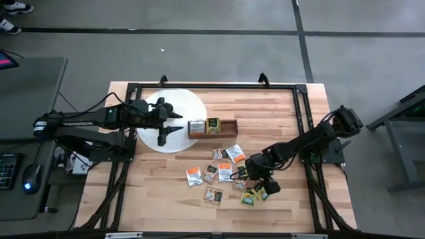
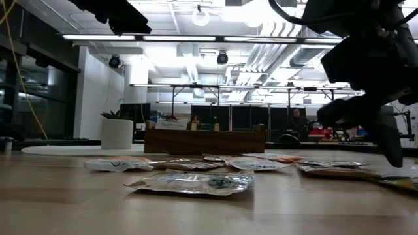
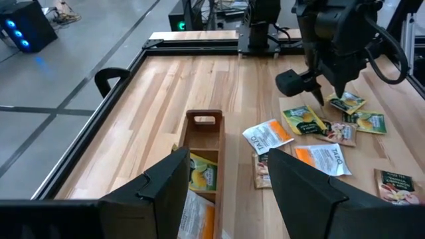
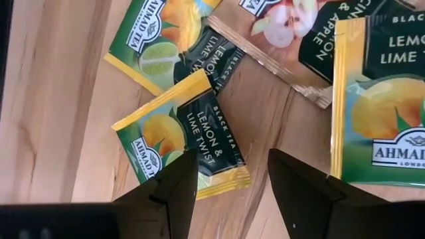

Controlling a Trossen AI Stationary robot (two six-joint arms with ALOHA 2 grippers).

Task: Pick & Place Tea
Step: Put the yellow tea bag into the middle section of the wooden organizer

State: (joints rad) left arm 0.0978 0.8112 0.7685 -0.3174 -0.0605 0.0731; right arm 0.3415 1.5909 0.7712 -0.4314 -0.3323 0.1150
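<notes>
Right wrist view: the right gripper (image 4: 232, 182) hovers low over a green-and-yellow lemon-lime sachet (image 4: 182, 133), its two fingers spread with nothing between them. The sachet lies flat on the wooden table (image 4: 46, 99), just ahead of the fingertips and slightly toward one finger, its corner overlapping a second green sachet (image 4: 169, 36). It sits askew to the jaws, printed wording running diagonally, so no edge lines up with the fingers; being nearly square, it has no clear long axis. A clean pick likely calls for turning the wrist square to one edge, centring over it, then descending until the fingers straddle that sachet alone, clear of its neighbours. From above, the loose tea sachets (image 1: 226, 169) cluster beside this gripper. The left gripper (image 1: 169, 121), also spread and empty, waits over the white disc (image 1: 192, 106) next to the wooden box (image 1: 212, 127), which already holds some sachets.
</notes>
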